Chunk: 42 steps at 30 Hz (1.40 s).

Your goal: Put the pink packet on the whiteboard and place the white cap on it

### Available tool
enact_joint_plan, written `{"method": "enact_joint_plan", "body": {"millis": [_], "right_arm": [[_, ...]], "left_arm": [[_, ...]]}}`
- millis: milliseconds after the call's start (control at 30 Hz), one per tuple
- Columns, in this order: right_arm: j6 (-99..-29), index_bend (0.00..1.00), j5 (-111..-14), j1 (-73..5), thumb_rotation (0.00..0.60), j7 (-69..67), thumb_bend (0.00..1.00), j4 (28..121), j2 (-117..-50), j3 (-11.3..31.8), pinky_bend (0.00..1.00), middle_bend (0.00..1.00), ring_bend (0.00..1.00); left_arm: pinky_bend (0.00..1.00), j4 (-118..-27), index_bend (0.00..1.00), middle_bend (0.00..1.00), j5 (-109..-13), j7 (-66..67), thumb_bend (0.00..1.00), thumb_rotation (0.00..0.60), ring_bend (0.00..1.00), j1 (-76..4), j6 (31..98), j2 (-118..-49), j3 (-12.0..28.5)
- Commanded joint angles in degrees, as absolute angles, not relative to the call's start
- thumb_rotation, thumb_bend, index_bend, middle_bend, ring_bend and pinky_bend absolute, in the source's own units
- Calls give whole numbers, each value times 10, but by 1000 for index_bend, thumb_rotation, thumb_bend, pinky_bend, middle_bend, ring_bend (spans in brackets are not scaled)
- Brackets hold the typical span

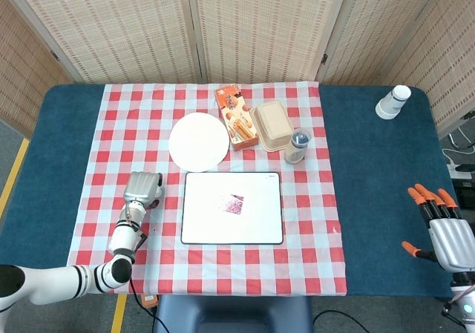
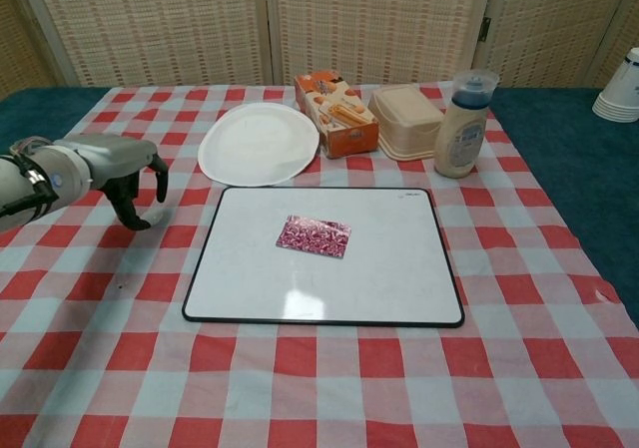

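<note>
My left hand, at the left edge of the chest view, hangs palm down over the checked cloth. Its dark fingers curl in towards the cloth. I cannot tell whether they pinch anything. I cannot make out the white cap in either view; it may be hidden under this hand.

My right hand sits at the lower right edge of the head view, well apart from everything, with its orange-tipped fingers spread and holding nothing.

Right of my left hand, the whiteboard lies flat in the middle of the bench. The pink packet already rests on it, a little left of centre.

I judge the cap to be small, light, hard and smooth, so it could easily slip or skitter away. It is best pinched across its rim between thumb and one finger, then set down gently on the packet. The packet looks thin, shiny and crinkly, so the cap might slide off it.
</note>
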State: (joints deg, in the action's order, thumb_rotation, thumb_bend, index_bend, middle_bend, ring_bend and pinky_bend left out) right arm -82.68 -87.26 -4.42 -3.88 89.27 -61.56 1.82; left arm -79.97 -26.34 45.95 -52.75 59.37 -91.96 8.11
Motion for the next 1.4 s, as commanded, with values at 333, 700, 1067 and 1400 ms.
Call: {"method": "enact_joint_plan", "body": {"millis": [333, 700, 1067, 1400], "right_arm": [[-829, 71, -872, -43, 600, -41, 0, 893, -615, 19, 52, 26, 0], [-828, 71, -872, -43, 600, -41, 0, 893, -615, 19, 52, 26, 0], [-827, 71, -871, -44, 600, -38, 0, 894, -615, 19, 52, 26, 0], [-825, 71, -869, -45, 600, -37, 0, 893, -616, 20, 52, 26, 0]], "left_arm": [[1000, -784, 429, 1000, -265, 461, 253, 600, 1000, -523, 589, -924, 84], [1000, -782, 429, 1000, -269, 463, 251, 600, 1000, -520, 588, -929, 85], [1000, -765, 435, 1000, -272, 465, 263, 600, 1000, -517, 582, -937, 85], [1000, -756, 450, 1000, -272, 462, 268, 600, 1000, -515, 573, -941, 88]]}}
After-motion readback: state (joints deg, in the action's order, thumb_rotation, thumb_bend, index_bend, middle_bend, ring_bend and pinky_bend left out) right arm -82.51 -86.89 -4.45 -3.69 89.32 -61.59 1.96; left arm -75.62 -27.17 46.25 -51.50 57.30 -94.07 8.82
